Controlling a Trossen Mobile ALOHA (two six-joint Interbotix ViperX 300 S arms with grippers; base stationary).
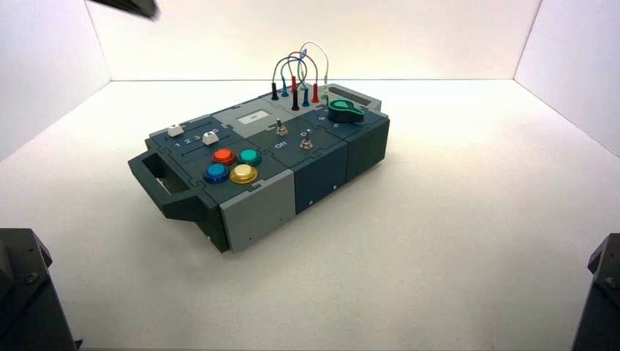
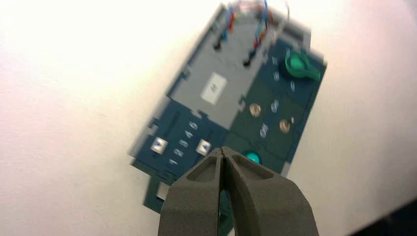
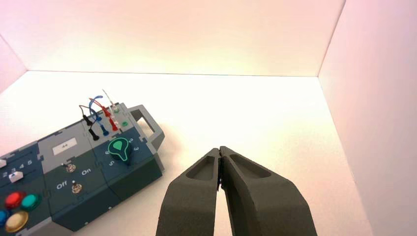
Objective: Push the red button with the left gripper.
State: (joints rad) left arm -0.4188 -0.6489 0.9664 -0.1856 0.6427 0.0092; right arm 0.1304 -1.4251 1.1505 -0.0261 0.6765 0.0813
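The red button (image 1: 224,156) sits on the box's near-left panel, the far-left one of four dome buttons; it also shows in the right wrist view (image 3: 14,199). My left gripper (image 2: 223,151) is shut and empty, held high above the box and looking down on it. Its fingers (image 2: 196,196) hide the red button in the left wrist view; only the green button (image 2: 253,157) peeks out beside the tips. A dark part of the left arm (image 1: 131,6) shows at the top edge of the high view. My right gripper (image 3: 219,150) is shut and empty, off to the box's right.
Green (image 1: 249,156), blue (image 1: 216,172) and yellow (image 1: 243,174) buttons surround the red one. Two white sliders (image 1: 210,137), two toggle switches (image 1: 281,129), a green knob (image 1: 345,111) and plugged wires (image 1: 295,77) lie farther back. White walls enclose the table.
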